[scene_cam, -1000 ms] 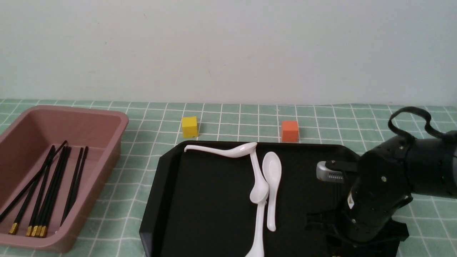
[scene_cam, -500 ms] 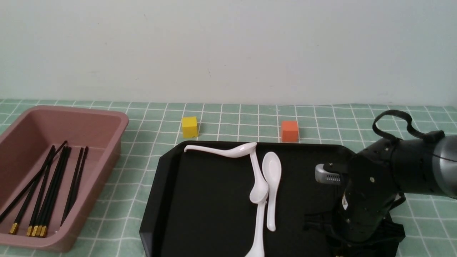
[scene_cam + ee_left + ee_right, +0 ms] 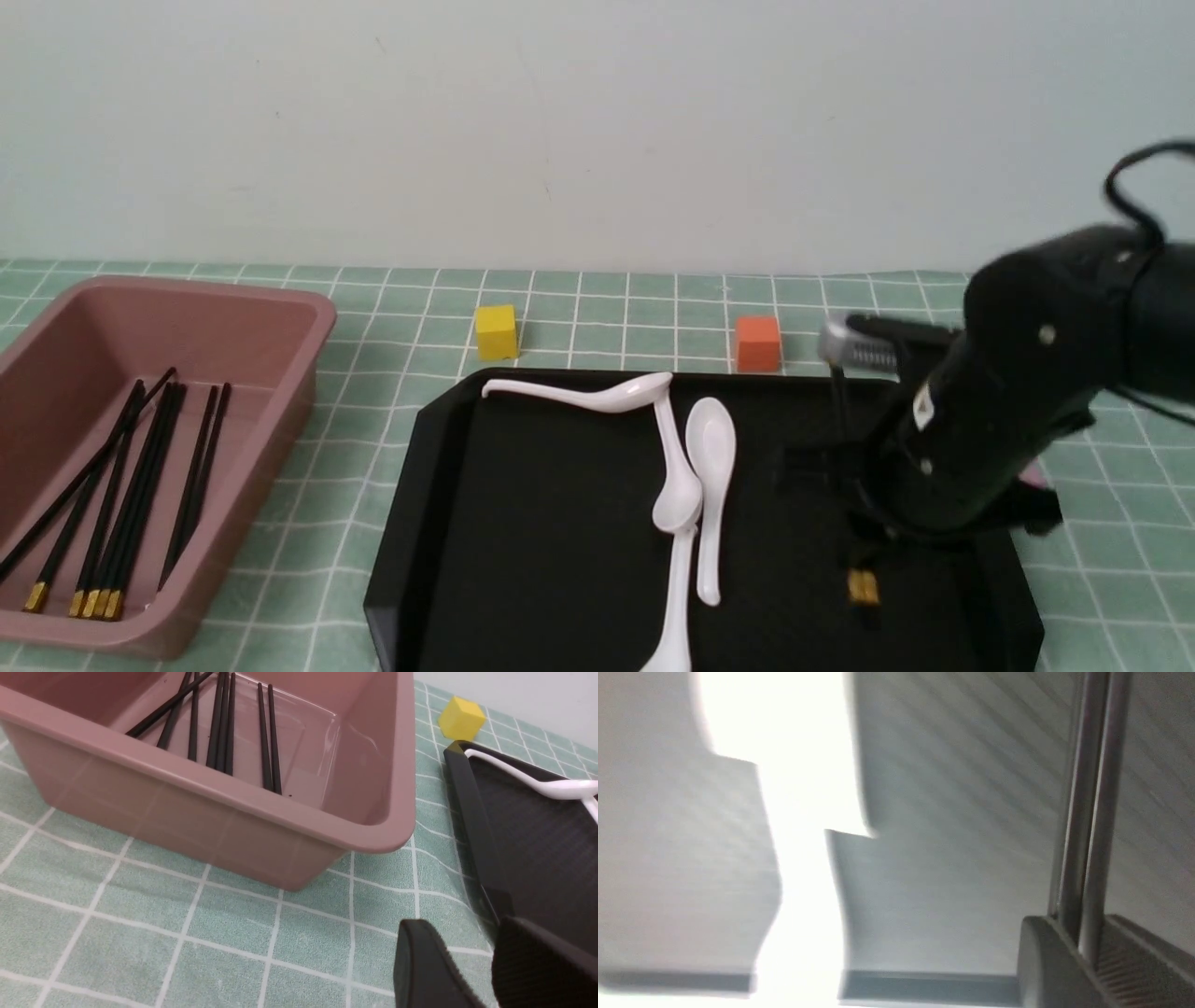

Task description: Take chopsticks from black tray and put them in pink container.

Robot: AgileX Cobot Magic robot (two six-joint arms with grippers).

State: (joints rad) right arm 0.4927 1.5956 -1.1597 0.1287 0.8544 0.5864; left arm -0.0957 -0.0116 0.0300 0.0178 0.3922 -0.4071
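"Chopsticks (image 3: pixel 1101 788), where are they now?"

"Clenched in my right gripper (image 3: pixel 1076 935), side by side, gold ends (image 3: pixel 864 588) showing above the black tray (image 3: pixel 560 523)."

"What's changed?"

"I've lifted. Half a second ago my hand was low in the tray; now it's higher, and those gold ends show fully. A bit of pink (image 3: pixel 1033 474) peeks out behind me, too."

"And your left?"

"My left gripper (image 3: pixel 460 935) has its tips parted, empty, near the pink container (image 3: pixel 271 467). Other chopsticks (image 3: pixel 140 495) lie inside that."

"Anything between you and it?"

"White spoons (image 3: pixel 714 457) lie in the tray, then comes its rim, a strip of green cloth (image 3: pixel 364 373) and the container's wall. Yellow block (image 3: pixel 496 332) and orange block (image 3: pixel 757 343) sit beyond the tray."
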